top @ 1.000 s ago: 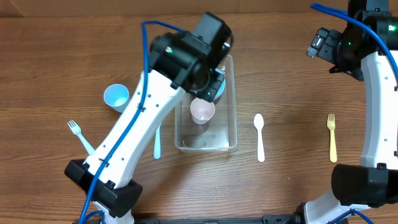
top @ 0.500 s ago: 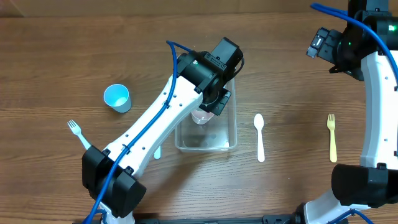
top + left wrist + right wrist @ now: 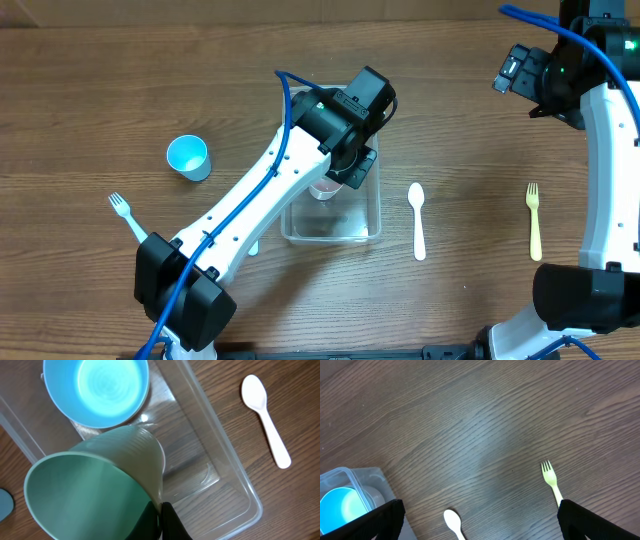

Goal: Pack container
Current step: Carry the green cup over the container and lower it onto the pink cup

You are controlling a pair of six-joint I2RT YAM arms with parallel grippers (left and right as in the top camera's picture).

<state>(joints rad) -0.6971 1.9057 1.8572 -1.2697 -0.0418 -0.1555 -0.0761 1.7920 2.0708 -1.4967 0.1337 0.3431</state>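
The clear container [image 3: 331, 229] stands mid-table. It holds a light-blue bowl [image 3: 95, 390] at its far end and a pink cup [image 3: 322, 189], mostly hidden under my left arm. My left gripper [image 3: 161, 512] is shut on the rim of a pale green cup [image 3: 90, 492], held tilted just above the container [image 3: 235, 485]; from overhead the gripper [image 3: 348, 165] is over the bin's middle. My right gripper [image 3: 480, 520] is open and empty, high at the far right [image 3: 530, 80], well away from the container [image 3: 370, 480].
A white spoon [image 3: 417, 220] lies right of the container, also in the left wrist view [image 3: 265, 420] and right wrist view [image 3: 454, 522]. A yellow fork [image 3: 534, 220] lies further right. A blue cup [image 3: 188, 157] and a light-blue fork [image 3: 128, 215] are on the left.
My left arm has swung right and down over the container with the green cup, now covering most of the pink cup and the bowl. The right arm has not moved.
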